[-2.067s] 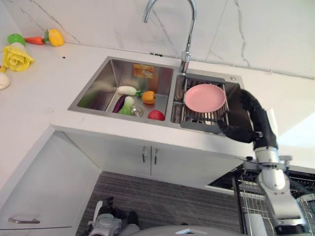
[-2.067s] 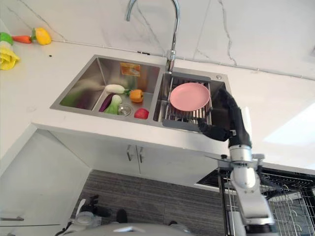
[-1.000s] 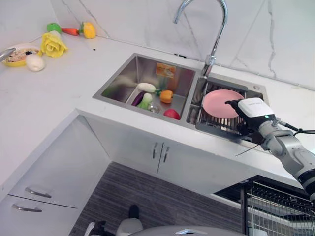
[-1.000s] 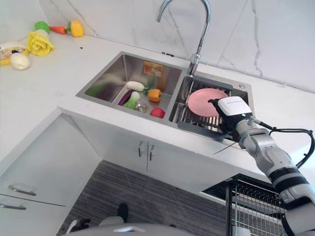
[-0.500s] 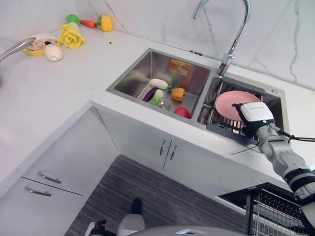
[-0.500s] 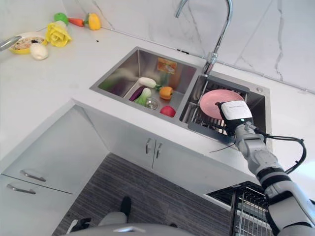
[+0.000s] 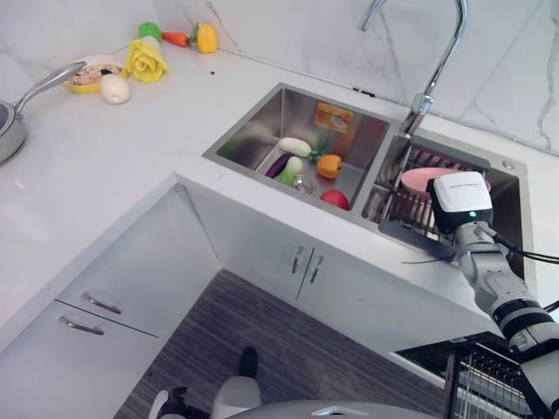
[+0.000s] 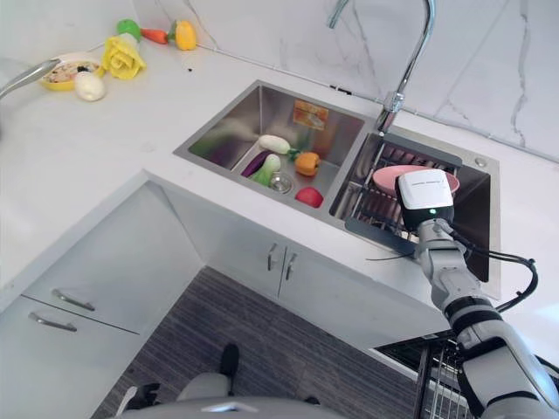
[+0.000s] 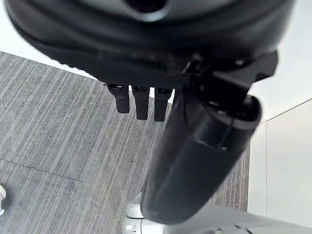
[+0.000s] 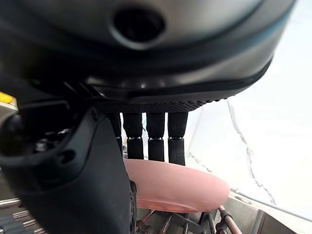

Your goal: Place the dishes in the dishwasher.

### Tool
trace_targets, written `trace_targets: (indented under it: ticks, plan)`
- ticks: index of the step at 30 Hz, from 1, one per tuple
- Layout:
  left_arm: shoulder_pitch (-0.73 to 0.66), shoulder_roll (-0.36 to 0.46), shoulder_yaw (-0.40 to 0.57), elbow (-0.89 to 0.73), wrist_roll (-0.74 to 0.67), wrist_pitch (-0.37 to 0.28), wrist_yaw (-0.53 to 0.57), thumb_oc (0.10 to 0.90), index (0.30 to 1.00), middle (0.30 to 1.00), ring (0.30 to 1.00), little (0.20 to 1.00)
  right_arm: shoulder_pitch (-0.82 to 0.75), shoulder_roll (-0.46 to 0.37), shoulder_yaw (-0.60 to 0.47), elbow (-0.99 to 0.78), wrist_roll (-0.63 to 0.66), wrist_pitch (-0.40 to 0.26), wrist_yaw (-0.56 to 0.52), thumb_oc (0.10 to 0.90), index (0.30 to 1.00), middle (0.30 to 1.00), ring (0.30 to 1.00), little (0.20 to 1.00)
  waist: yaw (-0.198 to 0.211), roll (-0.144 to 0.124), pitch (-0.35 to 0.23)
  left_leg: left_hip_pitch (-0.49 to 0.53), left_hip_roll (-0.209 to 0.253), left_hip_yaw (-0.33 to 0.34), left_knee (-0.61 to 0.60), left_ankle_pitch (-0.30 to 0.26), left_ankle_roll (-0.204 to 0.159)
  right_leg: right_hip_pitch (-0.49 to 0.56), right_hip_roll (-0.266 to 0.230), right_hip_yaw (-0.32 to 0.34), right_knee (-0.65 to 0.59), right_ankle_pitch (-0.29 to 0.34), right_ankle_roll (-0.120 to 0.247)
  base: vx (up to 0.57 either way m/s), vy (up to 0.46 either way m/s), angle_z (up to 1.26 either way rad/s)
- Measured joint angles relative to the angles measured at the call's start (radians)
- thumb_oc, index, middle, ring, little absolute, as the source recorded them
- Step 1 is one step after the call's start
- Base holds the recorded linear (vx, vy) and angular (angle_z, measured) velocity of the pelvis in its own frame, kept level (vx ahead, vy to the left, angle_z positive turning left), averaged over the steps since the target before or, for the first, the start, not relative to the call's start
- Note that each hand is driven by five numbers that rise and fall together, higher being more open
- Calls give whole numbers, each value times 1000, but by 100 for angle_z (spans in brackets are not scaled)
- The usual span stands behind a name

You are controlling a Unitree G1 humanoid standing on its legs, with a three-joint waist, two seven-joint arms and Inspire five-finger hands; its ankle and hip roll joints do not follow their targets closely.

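Compared with half a second ago the whole picture has shifted, so the camera has moved; the pink plate in the sink has been tilted up. The right arm has changed too: its white wrist housing now covers more of the pink plate (image 8: 397,177), leaving a thin pink band visible beyond it.

The pink plate is tilted up on the dark rack (image 7: 403,214) in the sink's right basin, just beside the tap (image 8: 395,96). The right robot hand (image 10: 151,131) reaches over the plate from the sink's front edge, fingers straight and side by side, pointing roughly level at the plate's rim, the thumb alongside. It grips the plate.

The left robot hand (image 9: 195,161) hangs over the striped grey floor (image 9: 53,126), fingers straight and empty.

Toy vegetables (image 7: 301,164) lie in the sink's left basin. On the white surface (image 7: 113,166) far from the sink sit a yellow flower (image 7: 146,59) and a small bowl (image 7: 87,77).
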Motion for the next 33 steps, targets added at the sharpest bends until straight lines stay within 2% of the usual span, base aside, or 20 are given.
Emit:
trace_targets:
  ticks: [2,5,7,9,14,15,18,19,20,21,23,26,27,28,30,31,33]
  plan:
    - [0,-1,0,-3,0,0,0,800,900,900,900,900,16,-1,-40,-37,0,0,-1,400,300,300,300,300,-4,1,1,-4,0,-1,0,0,0,-2,0,-3,0,0,0,7,-4,5]
    - [-4,-2,3,-8,2,0,0,800,900,900,900,900,97,-10,-164,-173,1,0,-11,400,300,300,300,300,-9,5,2,-11,-1,-3,0,4,1,-4,0,-13,0,-2,-3,4,0,9]
    - [-4,-3,3,-7,3,1,0,800,900,900,900,900,118,-10,-188,-209,2,0,-16,400,300,300,300,300,-22,6,2,-11,-1,-3,0,7,4,-4,0,-13,0,-2,-4,9,8,2]
    - [-14,-13,4,-10,20,0,0,800,900,900,900,900,228,-8,-306,-364,3,0,-48,400,300,300,300,300,-25,16,8,-13,-2,-2,0,3,1,-4,-1,-16,1,-3,-4,10,9,2]
    - [-19,-21,4,-15,45,4,0,800,900,900,900,900,300,-7,-449,-539,2,5,-109,400,300,300,300,300,-64,18,10,-1,2,17,0,1,-4,-7,-2,3,1,-3,-5,18,24,-13]
    - [-19,-24,4,-22,61,6,0,800,900,900,900,900,343,-6,-492,-609,1,2,-123,400,300,300,300,300,-68,16,11,4,4,30,1,0,-4,-10,-3,17,1,-2,-5,11,33,-26]
    - [-22,-25,2,-25,70,11,0,800,900,900,900,900,399,-5,-528,-689,1,-10,-136,400,300,300,300,300,-104,6,14,23,7,62,5,-5,-2,-14,-6,51,3,-1,-5,4,76,-30]
    - [-18,-25,3,-24,76,11,1,800,900,900,900,900,407,-4,-538,-705,0,-12,-136,400,300,300,300,300,-101,8,13,24,10,68,2,-6,-2,-16,-6,56,4,-2,-7,-11,52,-47]
    - [-22,-22,2,-27,99,10,1,800,900,900,900,900,445,6,-562,-739,-1,-19,-145,400,300,300,300,300,-120,1,14,32,15,99,0,-13,-3,-26,-6,89,3,0,-6,0,41,-53]
    - [-13,-21,3,-25,101,10,1,800,900,900,900,900,456,11,-565,-746,-1,-19,-148,400,300,300,300,300,-125,-1,14,35,18,114,0,-15,-5,-27,-6,102,1,2,-6,2,54,-60]
    - [-12,-18,3,-25,120,12,2,800,900,900,900,900,510,26,-594,-750,0,-20,-149,400,300,300,300,300,-160,-6,13,54,23,150,0,-24,-6,-38,-8,141,6,5,-4,4,117,-53]
    - [7,-16,5,-25,125,22,3,800,900,900,900,900,585,55,-633,-750,0,-16,-146,400,300,300,300,300,-179,-6,13,70,30,217,0,-37,-6,-56,-9,211,3,15,4,-15,80,-64]
    - [1,-16,1,-25,130,23,2,800,900,900,900,900,601,58,-641,-751,0,-9,-144,400,300,300,300,300,-201,-8,15,74,30,229,0,-39,-7,-64,-10,224,2,19,6,-15,96,-58]
    - [9,-17,-1,-27,136,23,4,800,900,900,900,900,627,73,-660,-748,-1,-7,-144,400,300,300,300,300,-222,-11,16,81,30,241,3,-43,-6,-67,-10,237,3,22,9,-14,90,-41]
    - [24,-13,12,-25,139,24,5,800,900,900,900,900,653,131,-692,-752,1,-5,-146,400,300,300,300,300,-232,-12,16,93,38,277,-1,-49,-7,-77,-8,272,5,24,12,-18,95,-55]
    - [23,-8,-5,-22,140,28,6,800,900,900,900,900,687,158,-711,-753,3,8,-147,400,300,300,300,300,-262,-14,17,101,38,298,-1,-55,-11,-82,-8,295,3,29,12,-39,120,-55]
    - [25,-9,-15,-17,140,30,7,800,900,900,900,900,743,195,-728,-753,11,9,-150,400,300,300,300,300,-281,-17,19,101,38,318,-1,-58,-12,-96,-8,319,3,37,15,-33,67,-37]
